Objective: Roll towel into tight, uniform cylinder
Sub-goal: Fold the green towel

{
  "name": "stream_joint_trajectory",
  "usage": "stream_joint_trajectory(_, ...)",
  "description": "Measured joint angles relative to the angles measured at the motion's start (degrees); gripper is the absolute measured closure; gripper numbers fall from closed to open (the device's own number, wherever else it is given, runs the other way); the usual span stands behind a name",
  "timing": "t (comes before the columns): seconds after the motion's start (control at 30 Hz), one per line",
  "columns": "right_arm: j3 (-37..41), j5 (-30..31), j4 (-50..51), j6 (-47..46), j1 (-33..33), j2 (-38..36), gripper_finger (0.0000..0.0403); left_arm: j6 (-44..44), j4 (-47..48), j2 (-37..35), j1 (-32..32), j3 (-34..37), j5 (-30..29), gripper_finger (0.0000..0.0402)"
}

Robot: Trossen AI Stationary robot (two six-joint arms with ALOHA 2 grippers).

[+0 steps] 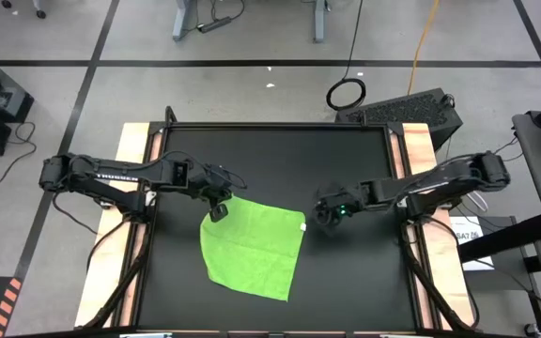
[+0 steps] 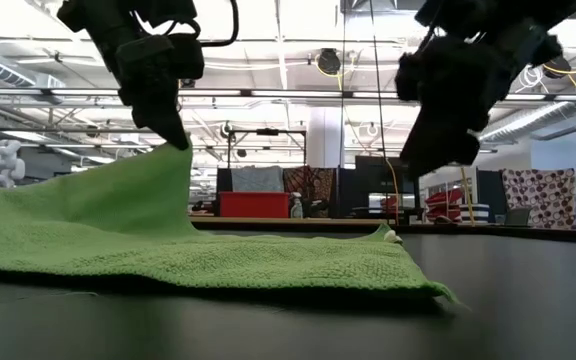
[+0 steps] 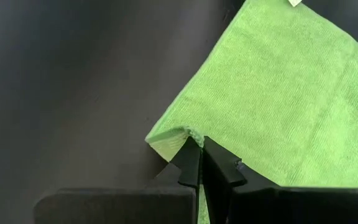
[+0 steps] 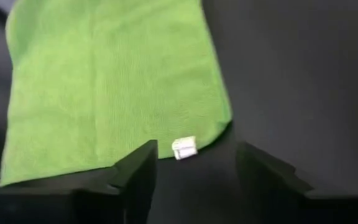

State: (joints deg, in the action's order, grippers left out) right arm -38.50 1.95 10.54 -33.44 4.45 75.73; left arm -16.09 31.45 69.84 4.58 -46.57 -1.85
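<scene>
The lime-green towel [image 1: 255, 246] lies spread in one layer on the black tabletop [image 1: 364, 282], set askew. My left gripper [image 3: 201, 163] is shut on its far left corner, which is raised off the table [image 2: 173, 150]. My right gripper [image 4: 194, 165] stands open well above the table beside the towel's far right corner [image 1: 301, 225]. That corner carries a small white tag [image 4: 184, 148] and lies flat, a little ahead of the fingers and between their lines. The right fingers touch nothing. My left gripper pinches the towel's far left corner [image 3: 180, 135] between its two fingertips, coming slanting down from the table's left. The corner is lifted, and the cloth slopes down from it [image 2: 118, 200] to the rest of the towel, which lies flat on the table.
Pale wooden rails [image 1: 139, 150] run along the table's left and right sides. Bare black tabletop shows on every side of the towel, widest at the far side [image 1: 280, 160] and the near right. Beyond the table are floor, cables and equipment.
</scene>
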Motion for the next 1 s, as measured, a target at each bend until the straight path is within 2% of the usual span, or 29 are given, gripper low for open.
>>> stream_joint_trajectory(0.13,0.0,-0.9,-4.7,0.7,0.0,5.8,0.0190,-0.2,-0.1,0.0,0.0,0.0,0.2,0.0391)
stream_joint_trajectory(0.33,0.0,-1.9,-10.1,0.5,0.0,11.6,0.0228,-1.5,0.0,0.0,0.0,0.0,1.0,0.0391)
stream_joint_trajectory(0.5,0.0,0.9,-9.8,0.5,-1.2,13.3,0.0260,-1.5,0.1,0.0,0.0,0.0,1.2,0.0391)
stream_joint_trajectory(0.7,-0.1,2.6,-9.9,3.3,-3.3,13.3,0.0274,-1.3,0.1,0.0,0.0,0.0,1.2,0.0391)
stream_joint_trajectory(0.8,-0.1,1.6,-10.1,4.0,-4.6,13.6,0.0275,-1.2,0.1,0.0,0.0,0.0,1.2,0.0391)
stream_joint_trajectory(1.0,-0.1,-5.2,-11.4,4.2,-6.0,16.0,0.0275,-0.9,0.2,0.0,0.0,0.0,1.2,0.0391)
